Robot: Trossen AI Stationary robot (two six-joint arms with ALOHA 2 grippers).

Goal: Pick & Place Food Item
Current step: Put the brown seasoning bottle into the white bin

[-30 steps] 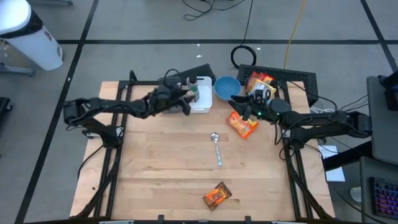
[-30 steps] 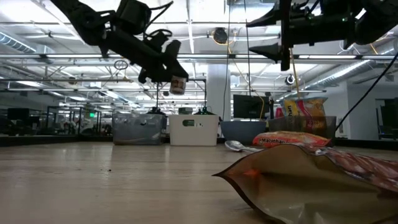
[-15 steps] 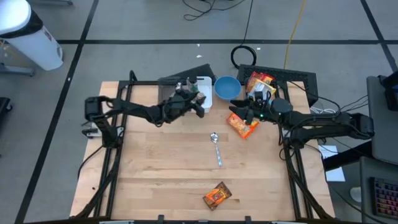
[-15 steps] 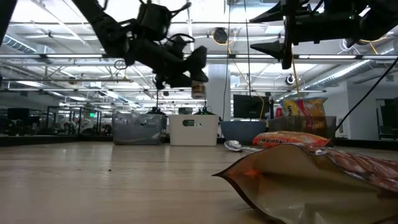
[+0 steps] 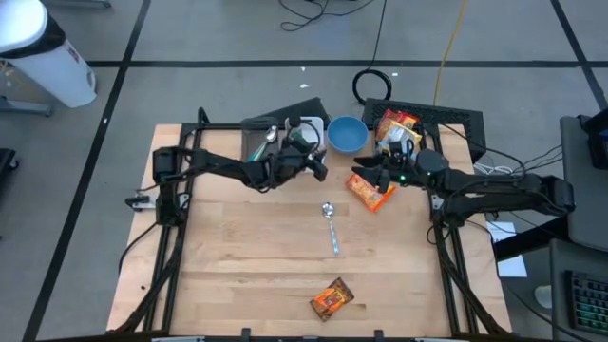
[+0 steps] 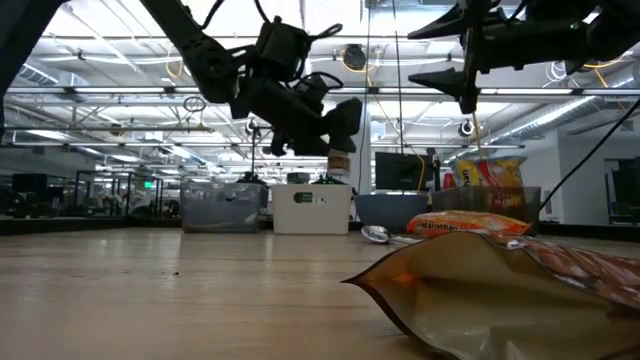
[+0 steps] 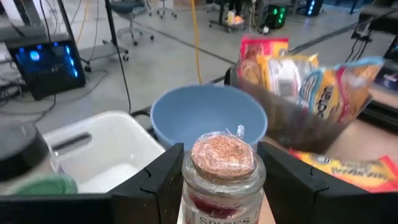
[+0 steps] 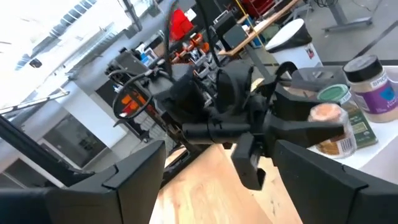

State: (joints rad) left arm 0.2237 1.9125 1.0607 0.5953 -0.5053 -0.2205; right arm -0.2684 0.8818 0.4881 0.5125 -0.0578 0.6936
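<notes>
Above the table's (image 5: 237, 266) far edge, the left claw (image 5: 316, 167) pinches a spice jar (image 7: 222, 167), carried in the air just short of the blue bowl (image 5: 347, 134) and white bin (image 5: 313, 133). Right claw (image 5: 366, 178), spread and empty, hovers over an orange packet (image 5: 369, 193). Open wood lies nearer, bearing a spoon (image 5: 331, 226) and pouch (image 5: 332, 299).

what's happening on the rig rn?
The left gripper holds a small spice jar in its fingers, up off the table, near the white bin and blue bowl. The right gripper hovers open above the orange snack bag, holding nothing. A spoon and another snack packet lie untouched on the table.
</notes>
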